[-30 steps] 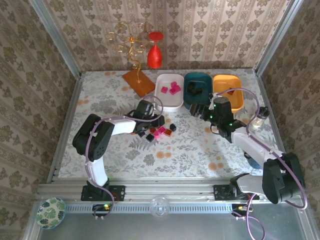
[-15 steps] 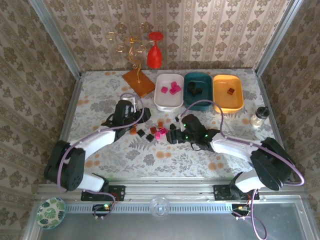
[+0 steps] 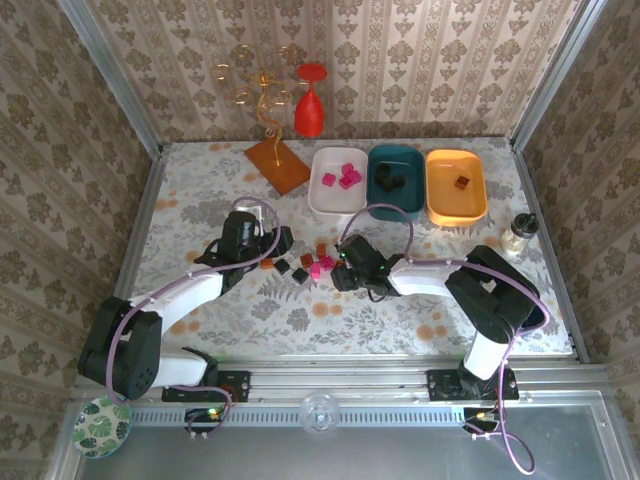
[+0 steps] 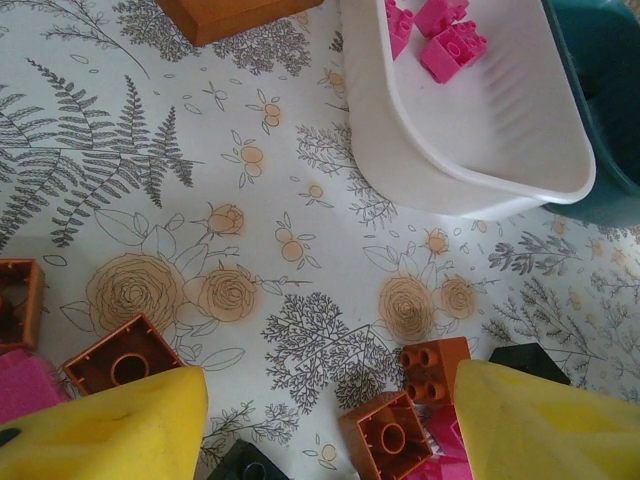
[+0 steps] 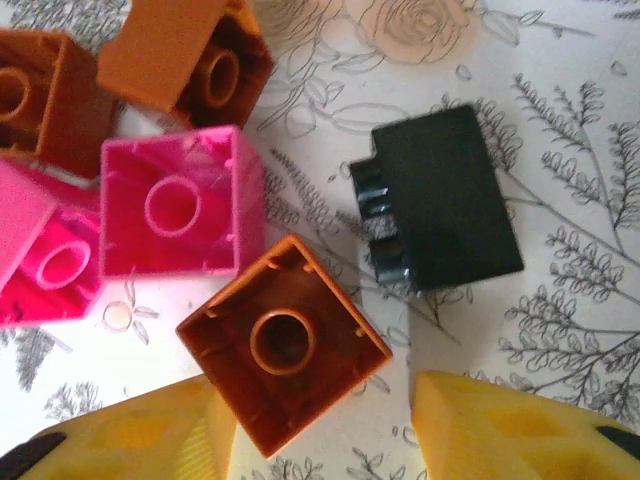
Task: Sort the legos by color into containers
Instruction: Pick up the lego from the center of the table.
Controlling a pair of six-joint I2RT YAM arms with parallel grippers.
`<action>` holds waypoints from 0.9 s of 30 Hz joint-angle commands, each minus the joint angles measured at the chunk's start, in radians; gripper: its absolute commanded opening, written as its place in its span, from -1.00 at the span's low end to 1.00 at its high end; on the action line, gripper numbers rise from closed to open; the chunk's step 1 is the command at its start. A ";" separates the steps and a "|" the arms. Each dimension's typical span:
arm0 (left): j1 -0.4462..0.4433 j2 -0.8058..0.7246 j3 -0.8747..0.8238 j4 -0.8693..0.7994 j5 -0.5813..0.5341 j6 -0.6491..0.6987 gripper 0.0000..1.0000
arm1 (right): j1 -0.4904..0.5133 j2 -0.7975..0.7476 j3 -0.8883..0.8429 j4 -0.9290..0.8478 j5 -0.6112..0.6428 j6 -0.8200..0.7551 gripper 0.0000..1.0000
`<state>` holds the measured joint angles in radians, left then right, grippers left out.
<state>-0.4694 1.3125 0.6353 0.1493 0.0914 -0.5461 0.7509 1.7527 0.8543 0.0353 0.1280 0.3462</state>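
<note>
**Both claws open over the loose legos by the white tray**

The white tray (image 3: pixel 322 203) serves as the marker. To its left lies the flat orange-brown tile (image 3: pixel 277 165). Off the tray's near left corner, the left gripper (image 3: pixel 278 243) hangs over the flowered table (image 3: pixel 200 200). Its yellow fingers (image 4: pixel 110 425) are spread wide. A few bricks lie on the cloth in the gap, and nothing is pinched.

Inside the white tray sit four pink legos (image 3: pixel 343 177). Just on the near side of its front rim is the scatter of loose legos (image 3: pixel 312 263), pink, black and brownish orange.

The right gripper (image 3: pixel 340 272) sits at the right edge of that scatter, on the near side of the tray's right corner. Its pads (image 5: pixel 510 430) stand apart with a brownish-orange brick (image 5: pixel 285 350) between them. One corner of the brick meets one pad, a gap shows at the other, and the brick is not clamped. A black brick (image 5: pixel 440 200) lies just beside it.

Just right of the white tray stands the dark teal tray (image 3: pixel 378 205), holding black legos (image 3: pixel 388 178). Beyond that stands the orange-yellow tray (image 3: pixel 450 207), holding one brownish-orange lego (image 3: pixel 462 182).
</note>
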 commanded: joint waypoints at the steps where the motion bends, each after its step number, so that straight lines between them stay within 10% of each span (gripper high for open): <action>1: 0.006 -0.040 -0.019 -0.022 0.014 0.033 0.35 | 0.005 0.085 0.044 0.066 0.043 -0.004 0.00; 14: 0.066 -0.090 -0.059 -0.014 0.032 0.034 0.33 | 0.013 0.105 0.045 0.093 0.004 -0.016 -0.26; 21: 0.062 -0.126 -0.061 -0.007 0.065 0.018 0.33 | -0.005 -0.212 -0.085 0.039 -0.017 0.011 -0.34; 27: 0.040 -0.158 -0.053 0.041 0.100 -0.008 0.34 | -0.230 -0.466 -0.138 0.043 -0.043 0.083 -0.40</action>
<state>-0.4168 1.1778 0.5823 0.1593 0.1589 -0.5320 0.6262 1.3705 0.7361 0.0658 0.0948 0.3733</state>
